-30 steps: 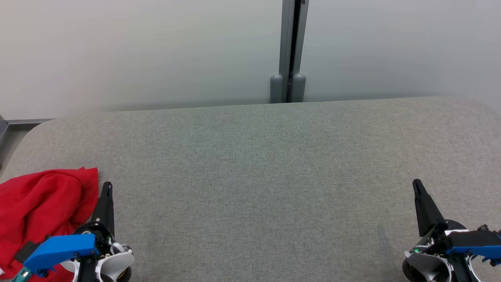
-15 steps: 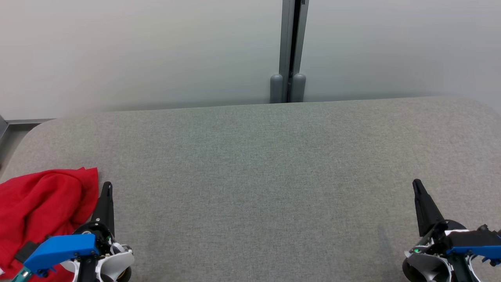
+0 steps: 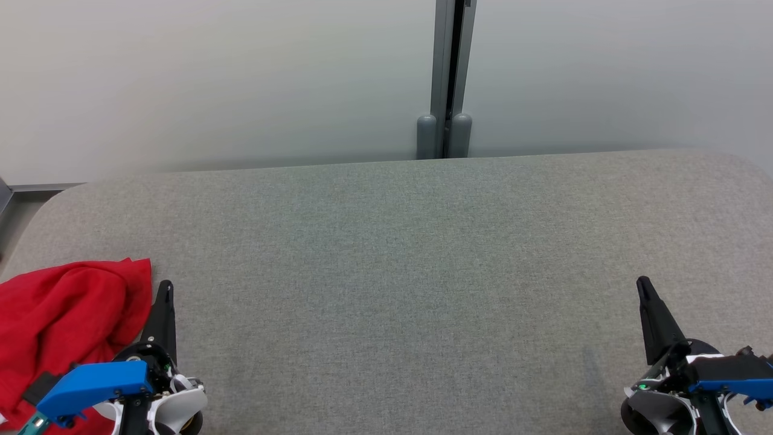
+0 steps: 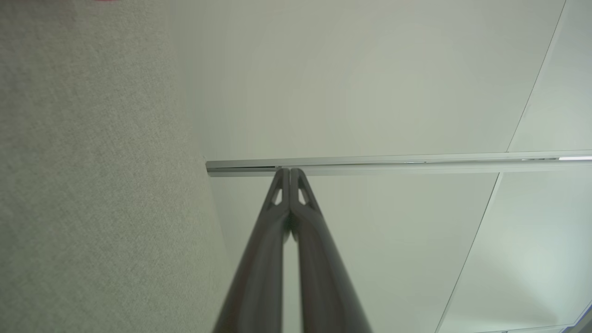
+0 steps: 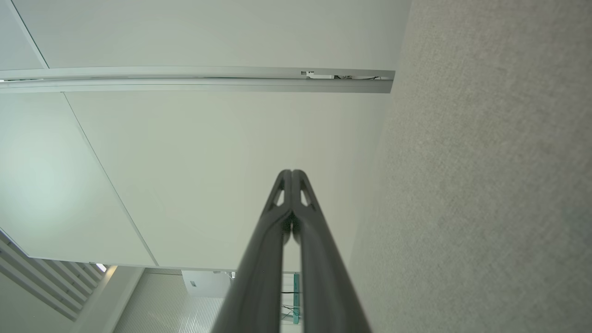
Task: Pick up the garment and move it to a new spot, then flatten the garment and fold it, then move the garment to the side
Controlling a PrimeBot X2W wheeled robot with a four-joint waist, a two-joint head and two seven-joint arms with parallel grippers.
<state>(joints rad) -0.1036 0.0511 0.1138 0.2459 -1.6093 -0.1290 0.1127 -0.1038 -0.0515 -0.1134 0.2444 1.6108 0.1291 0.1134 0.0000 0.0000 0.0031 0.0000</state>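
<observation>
Gripping nothing, left pincer (image 3: 164, 286) and right pincer (image 3: 642, 283) sit closed.

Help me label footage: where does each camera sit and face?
Head view: on the head, looking down at the grey table; red garment by left pincer; right pincer lower right.
Left wrist view: on that wrist, looking along its shut fingers at the wall.
Right wrist view: same, mirrored.
Shared: wrist views both show table and wall.
</observation>
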